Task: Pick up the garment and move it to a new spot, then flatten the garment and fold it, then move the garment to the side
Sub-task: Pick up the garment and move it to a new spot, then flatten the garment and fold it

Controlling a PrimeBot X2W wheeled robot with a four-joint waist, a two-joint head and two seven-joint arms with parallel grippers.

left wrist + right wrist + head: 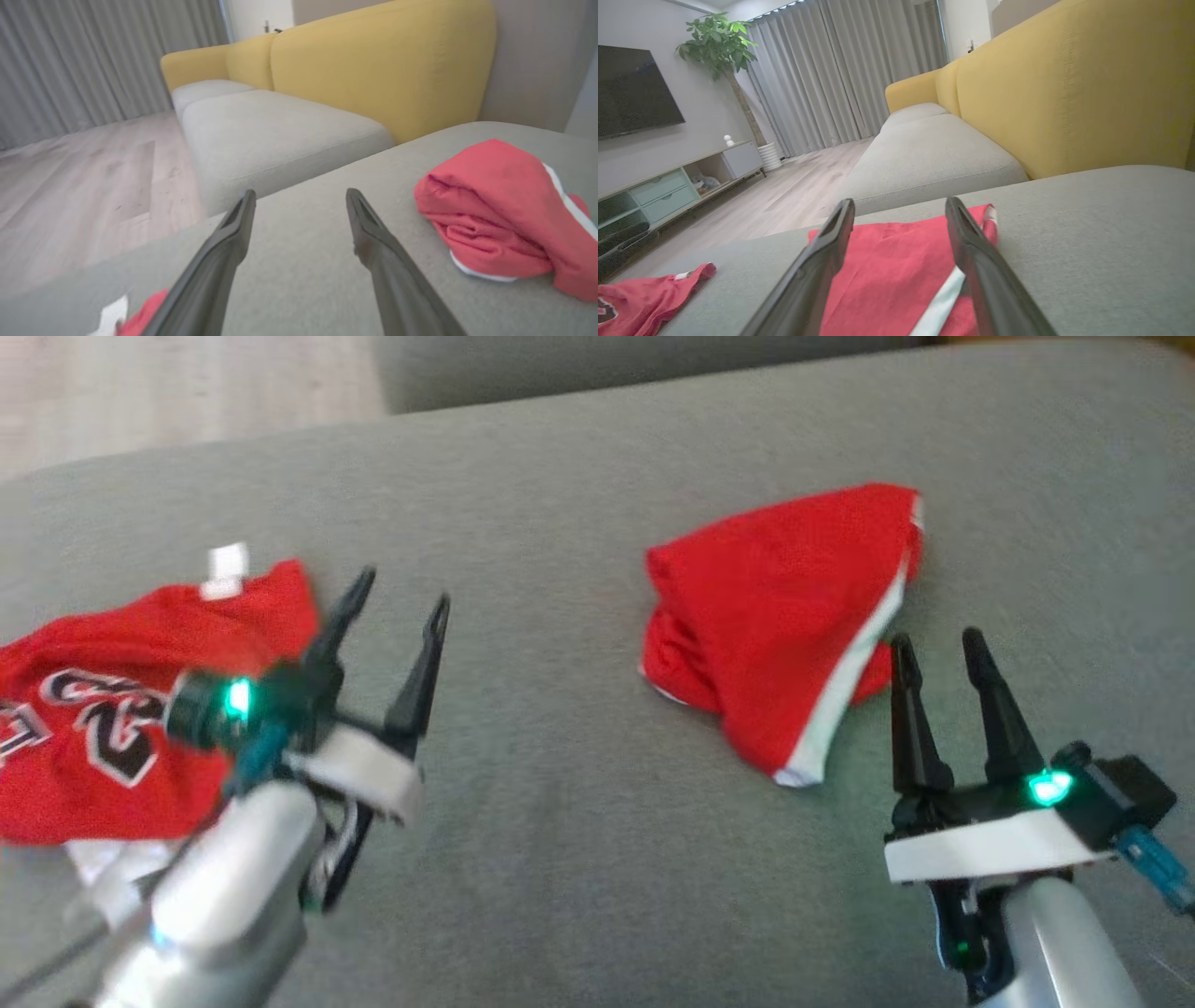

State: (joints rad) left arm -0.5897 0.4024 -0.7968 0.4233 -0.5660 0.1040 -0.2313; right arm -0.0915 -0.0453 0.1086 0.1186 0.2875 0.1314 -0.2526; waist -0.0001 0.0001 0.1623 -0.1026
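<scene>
Far left, the red jersey is lying crumpled on the grey cushion, black-and-white number facing up and a white tag sticking out at its far edge. My left gripper is hovering just off the jersey's right edge with the fingers spread wide and nothing between them. The tips are pointing out over bare cushion, away from the fabric. From my left wrist I'm only catching a red corner of the jersey with its tag, down beside my left finger. I can't tell whether the finger is brushing it.

Moving right, the red shorts with the white side stripe are sitting bunched near the middle of the cushion, well apart from the jersey. From my left wrist the shorts are showing off to the right of my spread fingers.

My right gripper is hanging wide open too, gripping nothing, with its tips right at the near right edge of the shorts. Through my right wrist camera the shorts are lying directly under and between the fingers, the stripe running by the right one. Whether I'm touching the cloth is hard to say. The yellow sofa back is rising beyond.
</scene>
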